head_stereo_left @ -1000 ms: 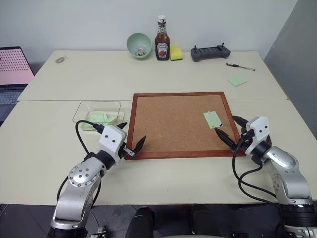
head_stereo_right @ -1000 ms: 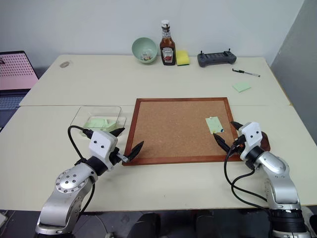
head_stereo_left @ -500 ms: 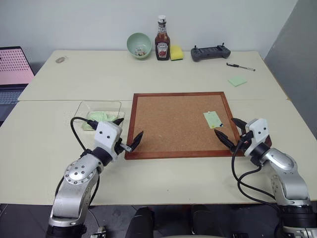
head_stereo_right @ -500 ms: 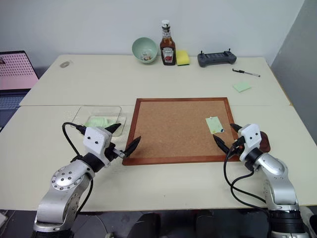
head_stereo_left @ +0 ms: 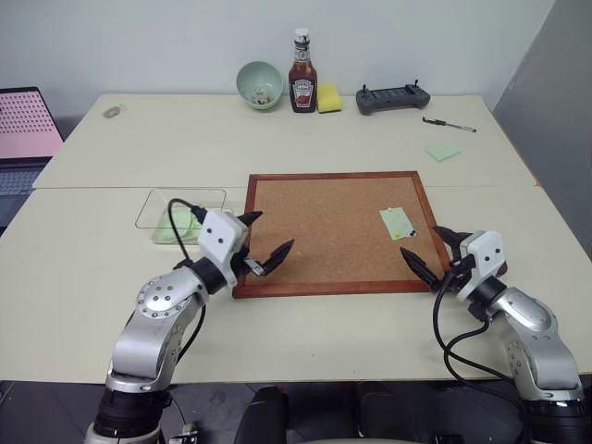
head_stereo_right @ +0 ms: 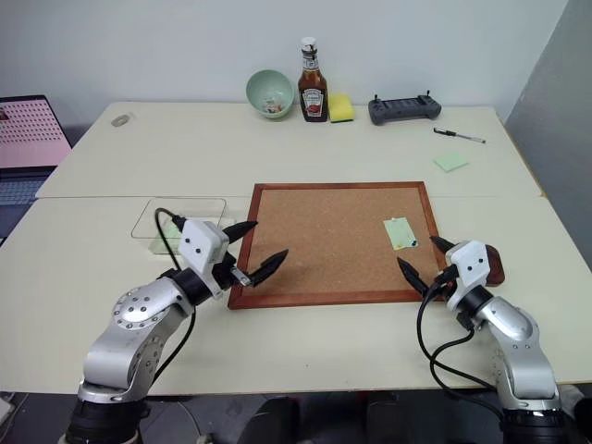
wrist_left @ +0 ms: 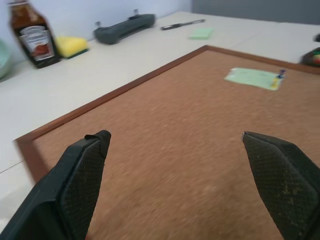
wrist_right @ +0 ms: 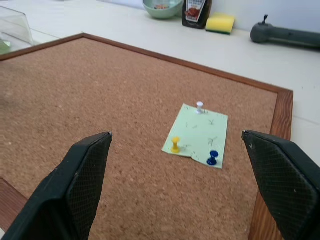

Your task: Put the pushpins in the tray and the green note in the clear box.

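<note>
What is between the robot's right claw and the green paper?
Just bare cork board. In the right wrist view, nothing lies between the open right gripper and the green note.

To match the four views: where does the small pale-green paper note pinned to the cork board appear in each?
Left eye view: pale-green paper note, right part of the board.
Right eye view: same place.
Left wrist view: upper right.
Right wrist view: centre, three pins in it.
Shared landmark: brown ketchup bottle.

Table (head_stereo_left: 120,157) carried: corkboard (head_stereo_left: 324,231) at center, clear box (head_stereo_left: 153,205) at 9 o'clock, bowl (head_stereo_left: 260,84), ketchup (head_stereo_left: 302,85), sponge (head_stereo_left: 329,98), controller (head_stereo_left: 393,98) at 12, pen (head_stereo_left: 450,125) and sticky pad (head_stereo_left: 443,151) at 2.
</note>
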